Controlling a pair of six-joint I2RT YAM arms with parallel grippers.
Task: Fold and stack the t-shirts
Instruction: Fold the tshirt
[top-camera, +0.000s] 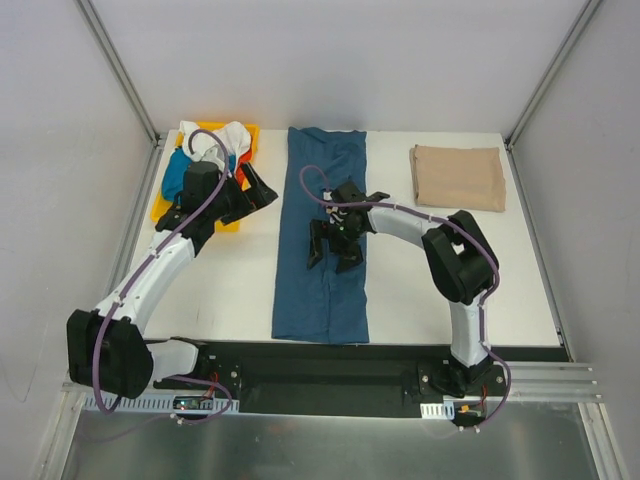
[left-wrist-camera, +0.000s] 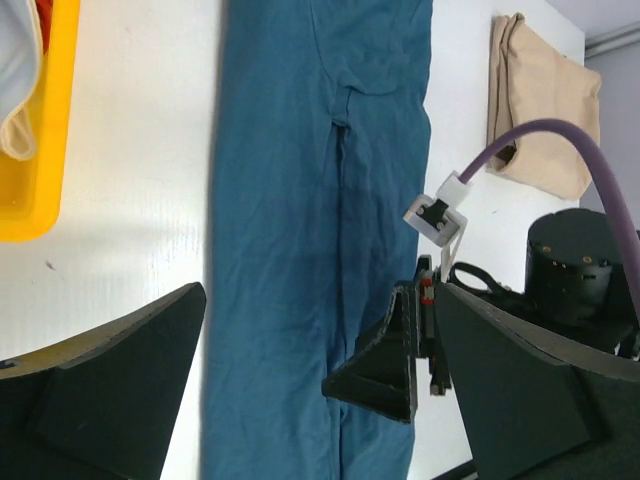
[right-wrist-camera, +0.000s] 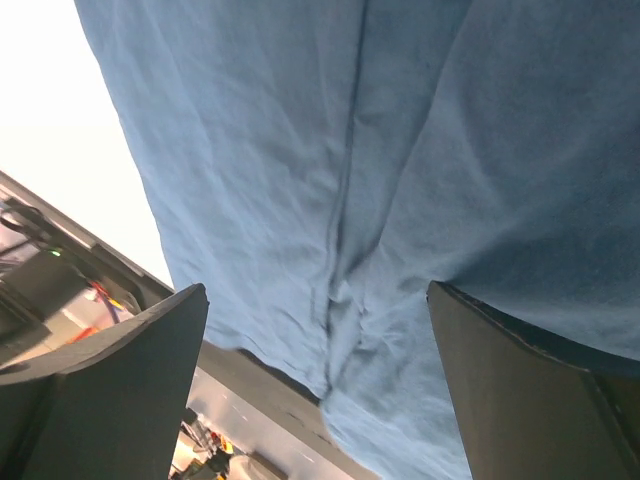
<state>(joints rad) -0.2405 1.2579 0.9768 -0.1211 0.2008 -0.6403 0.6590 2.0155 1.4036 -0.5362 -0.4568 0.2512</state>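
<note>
a long teal blue cotton t-shirt (top-camera: 315, 295), folded into a narrow strip, lies flat in the middle of the white desk (top-camera: 240, 280). the right gripper (top-camera: 333, 251) hangs close above its middle, fingers wide apart and holding nothing. left of this strip the left gripper (top-camera: 258, 200) is also wide apart and empty, beside the yellow plastic tray (top-camera: 160, 210) with crumpled white and blue shirts (top-camera: 205, 135). a folded beige-tan t-shirt (top-camera: 458, 177) lies right of the strip.

Shows a blue t-shirt (top-camera: 325, 295) folded into a long strip down the middle of the white table (top-camera: 235, 290). Finds the right gripper (top-camera: 332, 252) above its centre, jaws spread wide. Finds the left gripper (top-camera: 262, 190), equally spread, beside a yellow tray (top-camera: 163, 207) of crumpled shirts (top-camera: 205, 140). Shows a folded beige t-shirt (top-camera: 458, 177) at far right.
</note>
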